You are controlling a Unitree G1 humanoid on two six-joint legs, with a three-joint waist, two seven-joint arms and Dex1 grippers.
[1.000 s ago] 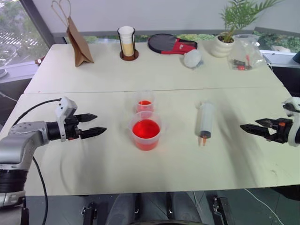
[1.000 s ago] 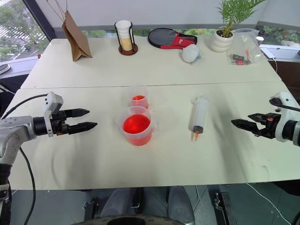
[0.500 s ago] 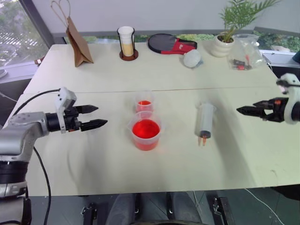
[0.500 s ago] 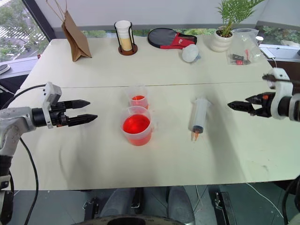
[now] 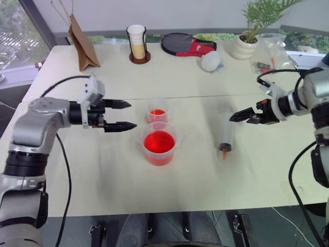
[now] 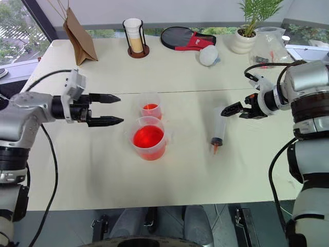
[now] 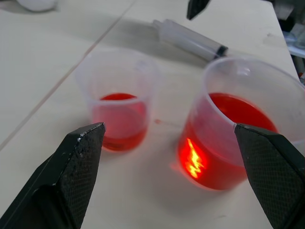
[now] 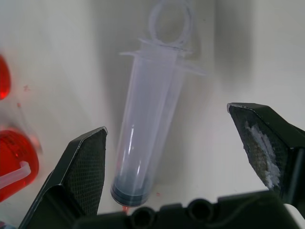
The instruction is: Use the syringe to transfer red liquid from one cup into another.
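Change: the right end effector has been brought in from the desk's edge and is now placed just above the plunger end of the syringe; the left end effector has been moved closer to the small cup.
Right end effector: its fingers are spread wide, with nothing between them; in the right wrist view the syringe barrel is seen lying between the two fingers, not yet touched.
Left end effector: its fingers are also apart and empty, pointing at the cups from near the small cup.
Syringe: it lies flat on the desk, well beside the big cup, with the orange tip toward the robot.
Cups: the small cup stands just behind the big cup; red liquid is seen in both, more in the big one.
Meaning for the task: the pickup of the syringe seems to be prepared; no liquid is judged to be drawn yet.
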